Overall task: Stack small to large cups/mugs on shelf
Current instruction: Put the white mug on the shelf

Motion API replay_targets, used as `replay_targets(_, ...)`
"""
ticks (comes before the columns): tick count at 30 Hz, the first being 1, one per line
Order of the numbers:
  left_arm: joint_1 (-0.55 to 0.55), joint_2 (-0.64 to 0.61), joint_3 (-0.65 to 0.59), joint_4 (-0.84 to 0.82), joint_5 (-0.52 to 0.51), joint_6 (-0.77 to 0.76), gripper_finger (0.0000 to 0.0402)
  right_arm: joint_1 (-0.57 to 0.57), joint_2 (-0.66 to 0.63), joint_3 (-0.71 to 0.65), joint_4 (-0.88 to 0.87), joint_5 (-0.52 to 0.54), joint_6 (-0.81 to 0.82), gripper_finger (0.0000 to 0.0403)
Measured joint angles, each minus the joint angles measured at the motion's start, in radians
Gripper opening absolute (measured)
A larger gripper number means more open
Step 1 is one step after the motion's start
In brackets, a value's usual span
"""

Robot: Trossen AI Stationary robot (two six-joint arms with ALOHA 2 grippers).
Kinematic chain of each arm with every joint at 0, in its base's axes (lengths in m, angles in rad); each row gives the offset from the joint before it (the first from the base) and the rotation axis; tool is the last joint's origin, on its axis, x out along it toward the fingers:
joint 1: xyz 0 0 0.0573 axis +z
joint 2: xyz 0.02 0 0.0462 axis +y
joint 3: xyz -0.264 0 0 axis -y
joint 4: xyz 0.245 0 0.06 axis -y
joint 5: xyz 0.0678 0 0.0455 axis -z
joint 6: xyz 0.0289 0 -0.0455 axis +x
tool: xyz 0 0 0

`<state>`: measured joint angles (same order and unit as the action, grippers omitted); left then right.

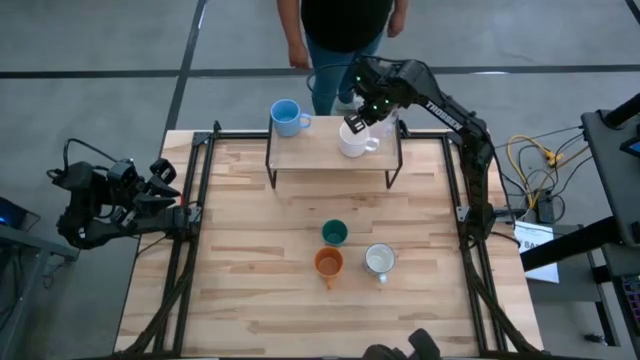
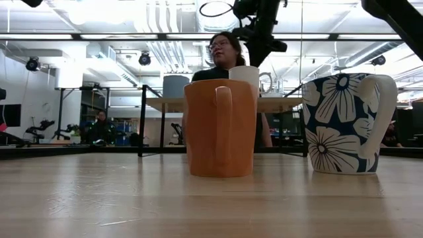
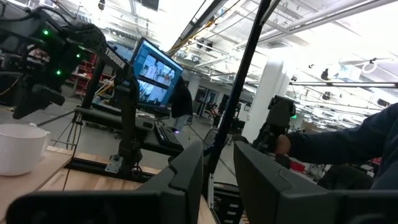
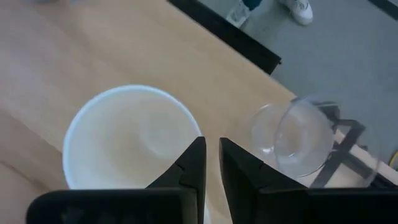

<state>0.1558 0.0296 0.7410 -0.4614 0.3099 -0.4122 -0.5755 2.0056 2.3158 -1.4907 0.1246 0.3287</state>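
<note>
Clear glass [image 4: 292, 134] beside white mug [image 4: 124, 137]

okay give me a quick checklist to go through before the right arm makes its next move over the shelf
1. Right gripper empty and shut: ok, its fingers stand nearly together above the white mug with nothing between them.
2. White mug upright on the shelf: ok.
3. Clear glass seated on the shelf: cannot tell, it sits right at the shelf's corner and looks tilted.
4. Light blue mug on the shelf: ok, at the other end.
5. Dark green cup, orange mug and floral mug shelved: not ok, all three stand on the table.
6. Left gripper out of the way: ok, parked at the table's left edge.
</note>
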Motion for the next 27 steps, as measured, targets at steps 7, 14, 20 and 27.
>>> replay_targets(7,0.000,0.000,0.000,0.000,0.000,0.000,0.0077,0.018,-0.020,0.037,-0.040,0.000,0.012,0.0038)
replay_targets(14,0.000,0.000,0.000,-0.001,0.000,0.003,0.0077,0.094,-0.048,0.040,-0.046,0.000,0.023,0.0028)
replay_targets(20,0.000,0.000,0.000,-0.001,0.000,0.004,0.0077,0.179,-0.053,0.040,-0.046,0.000,0.028,0.0008)
replay_targets(27,0.000,0.000,0.000,-0.001,0.000,0.005,0.0077,0.270,-0.053,0.040,-0.045,0.004,0.087,0.0008)
